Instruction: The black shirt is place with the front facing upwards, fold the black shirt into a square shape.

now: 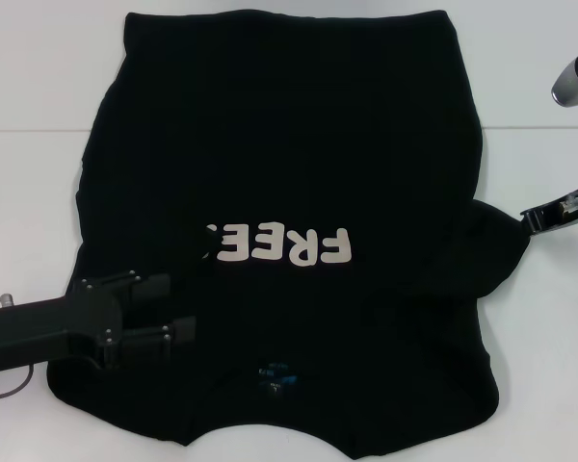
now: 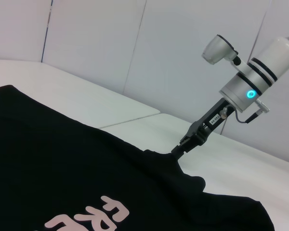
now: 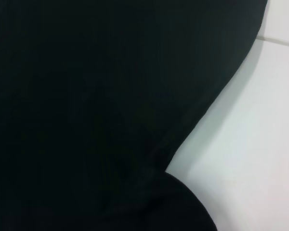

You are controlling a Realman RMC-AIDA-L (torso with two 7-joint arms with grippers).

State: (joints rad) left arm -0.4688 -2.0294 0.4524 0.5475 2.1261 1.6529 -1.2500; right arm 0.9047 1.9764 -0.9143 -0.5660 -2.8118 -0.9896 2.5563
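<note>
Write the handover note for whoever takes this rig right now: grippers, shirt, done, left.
Left gripper: open, over the black shirt on the robot's left side near the collar end, holding nothing.
Right gripper: shut on the shirt's right sleeve tip, at the cloth's edge.
Shirt: spread front up on the white table, collar and neck label nearest the robot, "FREE" lettering partly covered on the left side.
Done: left side looks folded inward.
Left: fold in the right sleeve, then fold lengthwise into a square.
</note>
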